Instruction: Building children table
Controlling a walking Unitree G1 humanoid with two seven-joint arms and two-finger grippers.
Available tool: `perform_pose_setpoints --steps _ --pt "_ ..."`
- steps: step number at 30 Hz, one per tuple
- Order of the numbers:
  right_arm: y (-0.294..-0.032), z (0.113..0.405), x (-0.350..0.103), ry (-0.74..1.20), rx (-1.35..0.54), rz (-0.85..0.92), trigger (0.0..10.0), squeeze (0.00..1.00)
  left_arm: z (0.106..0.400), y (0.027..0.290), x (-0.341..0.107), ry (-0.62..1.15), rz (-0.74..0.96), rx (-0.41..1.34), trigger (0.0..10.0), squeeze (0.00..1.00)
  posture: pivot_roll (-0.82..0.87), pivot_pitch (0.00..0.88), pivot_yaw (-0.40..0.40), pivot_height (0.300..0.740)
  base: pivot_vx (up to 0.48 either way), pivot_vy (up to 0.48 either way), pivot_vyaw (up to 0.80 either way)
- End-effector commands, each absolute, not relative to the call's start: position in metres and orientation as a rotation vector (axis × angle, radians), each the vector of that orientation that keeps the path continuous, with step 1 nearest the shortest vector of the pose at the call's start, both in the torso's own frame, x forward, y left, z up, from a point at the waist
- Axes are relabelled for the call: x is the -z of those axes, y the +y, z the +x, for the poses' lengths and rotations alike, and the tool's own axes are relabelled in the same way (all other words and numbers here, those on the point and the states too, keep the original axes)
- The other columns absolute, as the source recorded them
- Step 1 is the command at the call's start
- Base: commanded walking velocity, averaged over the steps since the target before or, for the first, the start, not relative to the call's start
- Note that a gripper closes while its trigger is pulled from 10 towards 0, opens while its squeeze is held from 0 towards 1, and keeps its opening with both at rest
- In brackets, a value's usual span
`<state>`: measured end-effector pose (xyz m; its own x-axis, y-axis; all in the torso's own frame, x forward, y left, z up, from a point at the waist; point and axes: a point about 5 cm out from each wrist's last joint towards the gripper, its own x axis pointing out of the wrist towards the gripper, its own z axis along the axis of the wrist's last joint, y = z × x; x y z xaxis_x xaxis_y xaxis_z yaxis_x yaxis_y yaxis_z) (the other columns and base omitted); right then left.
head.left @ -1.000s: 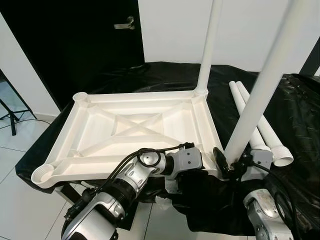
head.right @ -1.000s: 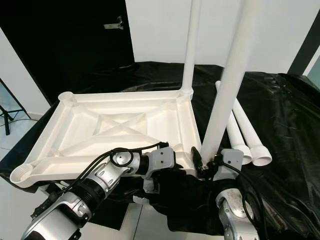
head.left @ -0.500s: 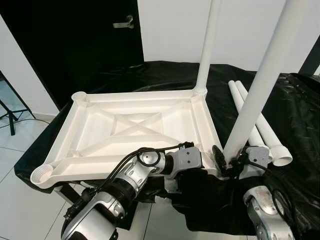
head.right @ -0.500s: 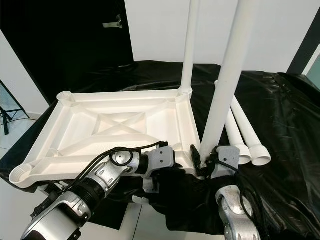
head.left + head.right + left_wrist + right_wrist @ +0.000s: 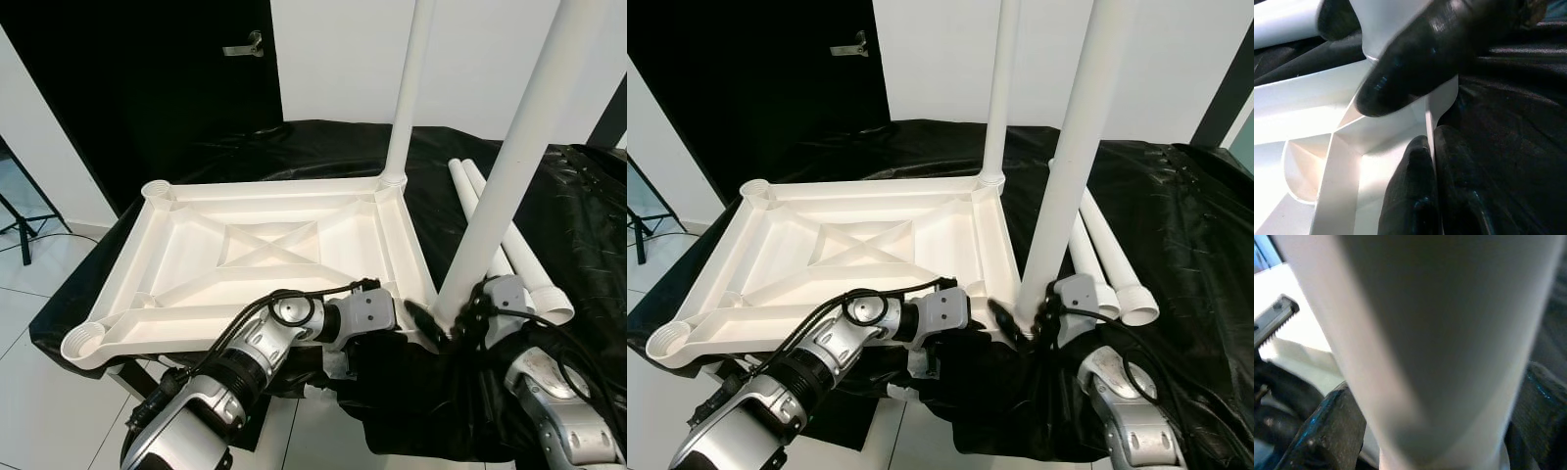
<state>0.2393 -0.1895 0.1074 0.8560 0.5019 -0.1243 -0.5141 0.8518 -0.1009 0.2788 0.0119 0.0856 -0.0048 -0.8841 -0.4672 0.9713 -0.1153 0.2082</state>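
Observation:
A white table top (image 5: 196, 318) lies upside down on a black-covered surface. One white leg (image 5: 409, 88) stands upright in the far right corner socket. My right gripper (image 5: 451, 323) is shut on a second white leg (image 5: 509, 157), which leans slightly, its lower end at the near right corner. In the right wrist view this leg (image 5: 1440, 333) sits between the black fingers (image 5: 1327, 431). My left gripper (image 5: 392, 333) is shut on the table top's near rim beside that corner, with one finger (image 5: 1425, 63) inside the rim (image 5: 1312, 117) and one outside.
Two loose white legs (image 5: 544, 289) lie side by side on the black cloth (image 5: 588, 225) to the right. A black door with a handle (image 5: 243, 45) stands behind at the left. Tiled floor and a stand's foot (image 5: 20, 235) are at the far left.
My right forearm has swung outward to the right and risen a little, still gripping the leg. The leg's lower end has barely moved. The left arm holds still.

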Motion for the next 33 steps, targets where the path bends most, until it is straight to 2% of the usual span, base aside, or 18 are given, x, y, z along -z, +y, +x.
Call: perform_pose_setpoints --steps 1,4,5,6,7,8,16,20,23,24,26,27,28,29,33 --pt "-0.189 0.239 -0.104 0.139 -0.592 -0.131 10.0 0.0 0.253 0.039 -0.031 0.524 0.54 1.666 10.0 0.0 0.16 0.0 -0.018 0.74 0.0 0.0 0.0" --pt "-0.188 0.234 -0.1 0.196 -0.719 -0.16 10.0 0.0 0.253 0.039 -0.03 0.524 0.539 1.665 10.0 0.0 0.16 0.0 -0.018 0.74 0.0 0.0 0.0" --pt "-0.19 0.235 -0.1 0.205 -0.73 -0.153 8.8 0.0 0.253 0.039 -0.03 0.524 0.538 1.665 10.0 0.0 0.16 0.0 -0.019 0.74 0.0 0.0 0.0" --pt "-0.19 0.235 -0.101 0.205 -0.739 -0.149 3.6 0.0 0.253 0.039 -0.03 0.523 0.538 1.665 10.0 0.0 0.16 0.0 -0.019 0.74 0.0 0.0 0.0" --pt "-0.19 0.235 -0.101 0.205 -0.739 -0.149 3.6 0.0 0.253 0.039 -0.03 0.523 0.538 1.665 10.0 0.0 0.16 0.0 -0.019 0.74 0.0 0.0 0.0" --pt "-0.191 0.236 -0.102 0.201 -0.737 -0.148 0.0 0.0 0.253 0.039 -0.031 0.523 0.538 1.664 10.0 0.0 0.16 0.0 -0.019 0.74 0.0 0.0 0.0" --pt "-0.191 0.232 -0.099 0.2 -0.738 -0.151 0.0 0.0 0.253 0.039 -0.031 0.521 0.539 1.666 10.0 0.0 0.16 0.0 -0.015 0.74 0.0 0.0 0.0" --pt "-0.179 0.214 -0.089 0.187 -0.697 -0.115 0.0 0.0 0.253 0.039 -0.031 0.522 0.542 1.67 10.0 0.0 0.16 0.0 -0.013 0.74 0.0 0.0 0.0" --pt "-0.179 0.21 -0.084 0.133 -0.48 -0.086 0.0 0.0 0.254 0.039 -0.032 0.52 0.544 1.667 10.0 0.0 0.17 0.0 -0.019 0.74 0.0 0.0 0.0" --pt "-0.179 0.21 -0.084 0.133 -0.48 -0.086 0.0 0.0 0.254 0.039 -0.032 0.52 0.544 1.667 10.0 0.0 0.17 0.0 -0.019 0.74 0.0 0.0 0.0" --pt "-0.183 0.21 -0.083 0.091 -0.301 -0.07 0.0 0.0 0.254 0.039 -0.032 0.519 0.543 1.666 10.0 0.0 0.17 0.0 -0.019 0.74 0.0 0.0 0.0" --pt "-0.183 0.21 -0.083 0.091 -0.301 -0.07 0.0 0.0 0.254 0.039 -0.032 0.519 0.543 1.666 10.0 0.0 0.17 0.0 -0.019 0.74 0.0 0.0 0.0" --pt "-0.192 0.21 -0.086 0.045 -0.107 -0.066 0.0 0.0 0.253 0.04 -0.031 0.522 0.543 1.668 10.0 0.0 0.17 0.0 -0.018 0.74 0.0 0.0 0.0" --pt "-0.196 0.209 -0.087 0.034 -0.047 -0.069 0.0 0.0 0.252 0.04 -0.03 0.524 0.544 1.668 10.0 0.0 0.17 0.0 -0.017 0.74 0.0 0.0 0.0" --pt "-0.199 0.21 -0.088 0.029 -0.01 -0.072 0.0 0.0 0.252 0.041 -0.03 0.526 0.544 1.669 10.0 0.0 0.17 0.0 -0.016 0.74 0.0 0.0 0.0"
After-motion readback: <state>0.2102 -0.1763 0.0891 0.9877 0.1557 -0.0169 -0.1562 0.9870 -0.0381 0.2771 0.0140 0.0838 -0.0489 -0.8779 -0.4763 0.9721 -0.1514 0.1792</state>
